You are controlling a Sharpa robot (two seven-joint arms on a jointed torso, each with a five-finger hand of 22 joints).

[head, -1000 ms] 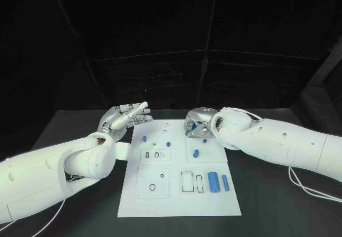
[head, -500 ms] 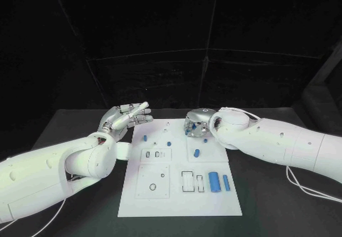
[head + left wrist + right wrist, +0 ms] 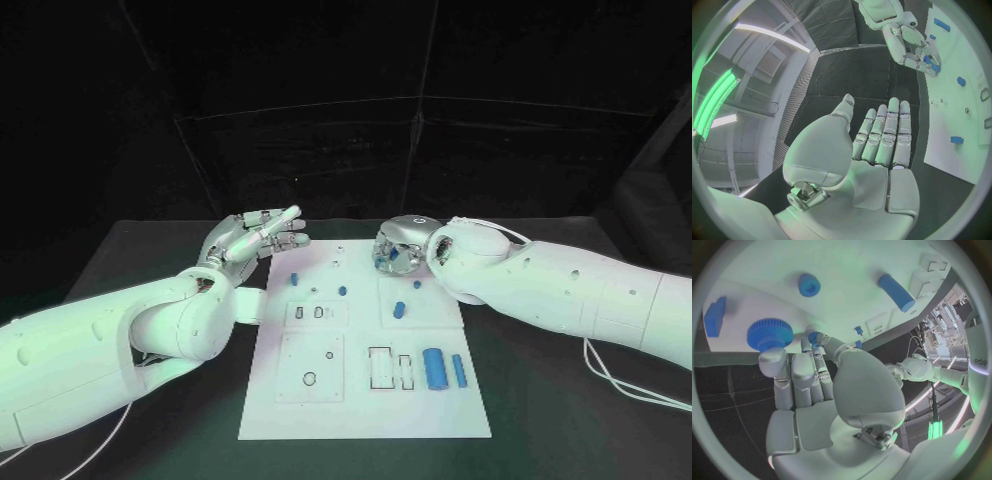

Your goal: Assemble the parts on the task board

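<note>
Small blue part being pinched by right hand fingertips over task board far edge; left hand being held empty, fingers straight, beside board's far left corner.

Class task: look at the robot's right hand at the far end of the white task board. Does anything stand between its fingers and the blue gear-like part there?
Nothing visible does. In the right wrist view the right hand has its fingertips right against the blue toothed part on the task board.

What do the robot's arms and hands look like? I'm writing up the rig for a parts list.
Both arms are bulky, smooth white shells with rounded joints. The left hand and right hand are silver metal with segmented fingers; the wrist views show pale, padded palms. Thin white cables trail from the right arm near the table's edge, and more from the left arm.
</note>
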